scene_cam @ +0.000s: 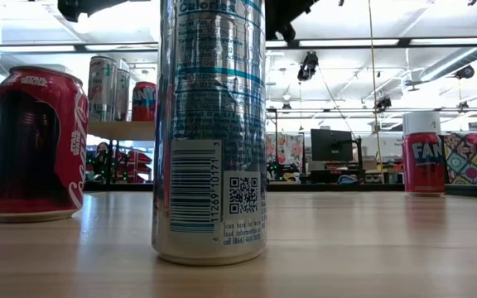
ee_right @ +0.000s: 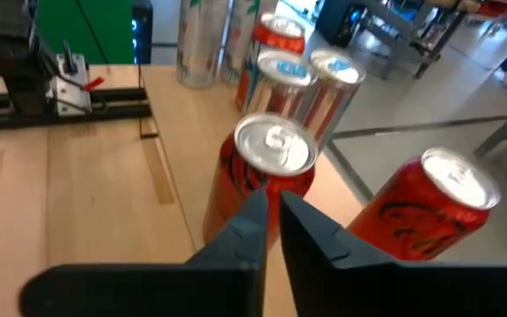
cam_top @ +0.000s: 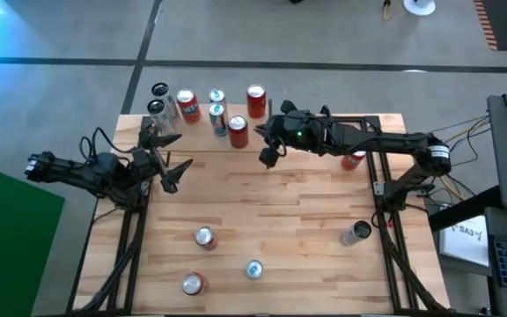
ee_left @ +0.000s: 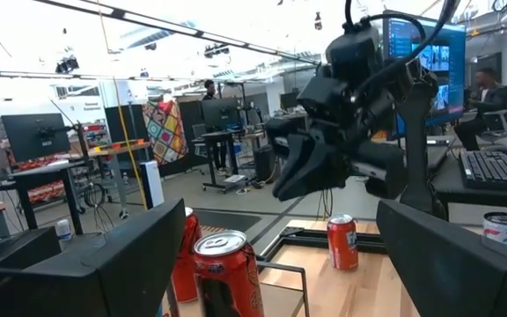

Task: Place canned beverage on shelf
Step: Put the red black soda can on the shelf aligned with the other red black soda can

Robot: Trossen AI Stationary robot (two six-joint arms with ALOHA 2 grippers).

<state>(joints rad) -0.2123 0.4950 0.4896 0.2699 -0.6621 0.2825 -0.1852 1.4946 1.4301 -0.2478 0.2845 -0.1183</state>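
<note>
The shelf (scene_cam: 122, 130) stands at the table's far left and carries several cans. The nearest of them is a red can (cam_top: 238, 130) with a silver top (ee_right: 275, 145), standing upright on its base. My right gripper (cam_top: 267, 157) hangs shut just on the near right side of that can with nothing between its fingers (ee_right: 255, 220). The high view shows a gap between it and the can. My left gripper (cam_top: 170, 172) waits open at the table's left, its fingers wide apart (ee_left: 121, 264), pointing toward the shelf.
Loose cans stand on the table: two red ones with silver tops, a blue-topped one (cam_top: 253, 269), a silver one (cam_top: 356, 232) and a red one (cam_top: 353, 160) beneath my right arm. The middle of the table (cam_top: 271, 202) is bare wood.
</note>
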